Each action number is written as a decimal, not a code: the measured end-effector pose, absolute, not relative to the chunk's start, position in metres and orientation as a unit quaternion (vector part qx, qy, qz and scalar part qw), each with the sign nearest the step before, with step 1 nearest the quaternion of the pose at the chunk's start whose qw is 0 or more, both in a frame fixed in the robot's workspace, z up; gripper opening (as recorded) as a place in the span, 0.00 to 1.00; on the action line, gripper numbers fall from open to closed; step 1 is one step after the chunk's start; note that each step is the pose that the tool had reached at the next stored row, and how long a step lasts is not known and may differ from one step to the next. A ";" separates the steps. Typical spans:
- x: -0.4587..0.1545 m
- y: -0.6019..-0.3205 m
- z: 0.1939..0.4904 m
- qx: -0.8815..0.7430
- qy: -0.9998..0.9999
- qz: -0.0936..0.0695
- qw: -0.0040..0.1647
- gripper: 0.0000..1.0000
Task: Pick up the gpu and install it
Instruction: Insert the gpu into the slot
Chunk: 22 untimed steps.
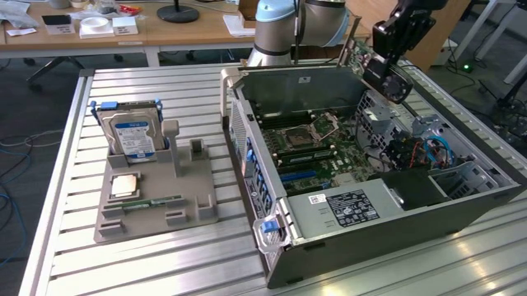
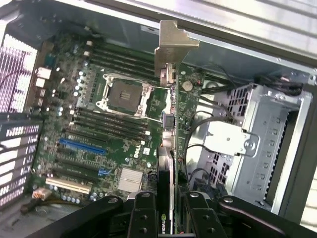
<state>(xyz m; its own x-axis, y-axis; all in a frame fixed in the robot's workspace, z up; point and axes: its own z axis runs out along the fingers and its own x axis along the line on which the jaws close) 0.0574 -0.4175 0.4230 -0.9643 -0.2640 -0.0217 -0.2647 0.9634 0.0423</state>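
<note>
End effector [image 2: 171,215] clamped partway on gpu [image 2: 171,129], held edge-on over open case [image 1: 395,228], motherboard [image 2: 94,134] exposed below, case lying on slatted metal counter [image 1: 148,259].

the arm [image 1: 298,24] rises at the upper middle of the exterior view, its black wrist [image 1: 408,24] reaching into the upper right. the gripper [image 1: 387,65] points down, slightly tilted, its fingers [image 2: 143,213] clamped on either side of the gpu [image 2: 181,114].

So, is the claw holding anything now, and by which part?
Yes: the claw holds the gpu, pinched across its two flat faces at the end opposite its metal bracket, over the open computer case.
</note>
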 end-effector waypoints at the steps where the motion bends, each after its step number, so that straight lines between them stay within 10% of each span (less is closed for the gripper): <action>1: 0.057 -0.418 0.423 -0.142 0.990 0.022 0.008 0.26; 22: 0.057 -0.418 0.422 -0.317 0.948 0.021 0.003 0.26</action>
<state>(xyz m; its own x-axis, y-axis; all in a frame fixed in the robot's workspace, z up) 0.0573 -0.4175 0.4225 -0.7994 -0.6004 -0.0196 -0.6007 0.7986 0.0378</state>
